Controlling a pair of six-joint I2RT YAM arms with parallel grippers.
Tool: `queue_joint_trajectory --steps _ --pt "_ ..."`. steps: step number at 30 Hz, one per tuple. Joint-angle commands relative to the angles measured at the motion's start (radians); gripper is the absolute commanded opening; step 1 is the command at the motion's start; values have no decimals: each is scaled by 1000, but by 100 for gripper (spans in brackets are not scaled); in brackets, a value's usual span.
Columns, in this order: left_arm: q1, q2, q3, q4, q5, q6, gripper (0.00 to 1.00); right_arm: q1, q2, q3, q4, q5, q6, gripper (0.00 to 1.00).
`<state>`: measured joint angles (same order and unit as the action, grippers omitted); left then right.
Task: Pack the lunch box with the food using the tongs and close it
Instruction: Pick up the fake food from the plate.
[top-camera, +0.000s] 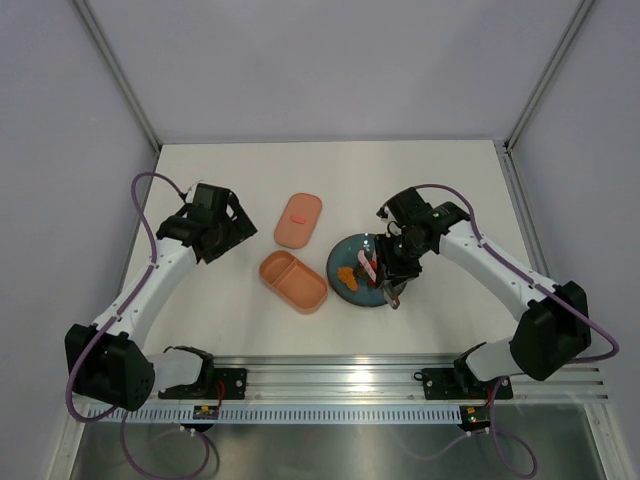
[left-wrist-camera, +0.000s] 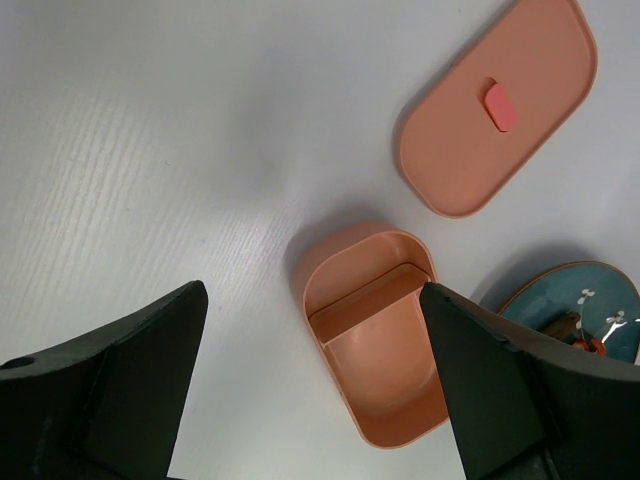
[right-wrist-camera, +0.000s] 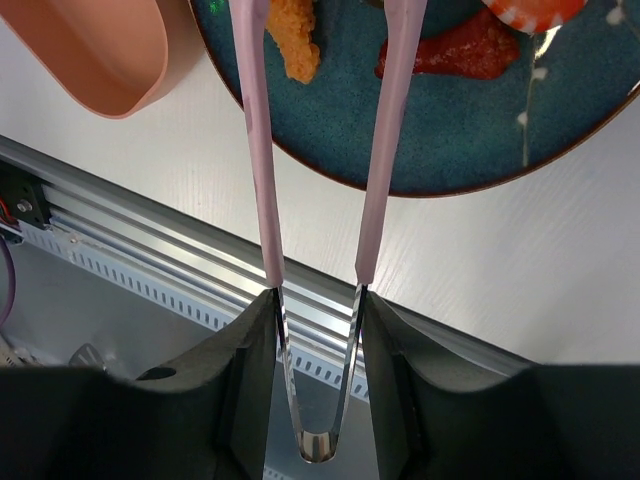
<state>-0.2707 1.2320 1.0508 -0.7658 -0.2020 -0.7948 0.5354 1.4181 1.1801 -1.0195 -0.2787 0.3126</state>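
Seen from above, the left gripper (top-camera: 213, 238) hangs over bare white table (top-camera: 230, 180) well to the left of the flat salmon-pink plastic lid (top-camera: 299, 219). The open salmon-pink two-compartment lunch box base (top-camera: 293, 280) lies just in front of that lid. The right gripper (top-camera: 388, 275) hovers over the round teal plate (top-camera: 345, 262), gripping slender pale tongs (top-camera: 367, 263) with pinkish arms near an orange food piece (top-camera: 347, 276). From the left wrist, the left gripper (left-wrist-camera: 312, 295) has its black fingers (left-wrist-camera: 120, 390) spread wide and released, clasping nothing. The lunch box base (left-wrist-camera: 375, 340) sits on the table below the gap, empty in both compartments, nearer the right finger. The lid (left-wrist-camera: 497, 150), with its small red mark (left-wrist-camera: 498, 106), lies apart at upper right, and the plate (left-wrist-camera: 600, 285) peeks in at the right edge. From the right wrist, the right gripper (right-wrist-camera: 318, 310) presses its black fingers (right-wrist-camera: 235, 380) against the outsides of the tongs (right-wrist-camera: 262, 150), whose metal hinge end sits between them. The two arms stand parted and reach out over the plate (right-wrist-camera: 450, 130). The orange food piece (right-wrist-camera: 295, 35) lies between the arms, close to the left one. A dark red piece (right-wrist-camera: 465, 52) and a bright red piece (right-wrist-camera: 530, 12) lie outside the right arm. A corner of the lunch box base (right-wrist-camera: 100, 50) shows at upper left, beside the plate.
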Motion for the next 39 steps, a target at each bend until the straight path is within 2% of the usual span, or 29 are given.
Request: queue_joint_trajectory --steps 1,15,39 --pt "2 0 18 54 27 20 92 21 24 55 -13 -14 -20 44" --pt "4 6 0 59 26 17 92 67 182 139 -22 -13 -81 43" --pt "4 -6 -41 86 32 -3 91 112 251 156 -10 -39 -104 47"
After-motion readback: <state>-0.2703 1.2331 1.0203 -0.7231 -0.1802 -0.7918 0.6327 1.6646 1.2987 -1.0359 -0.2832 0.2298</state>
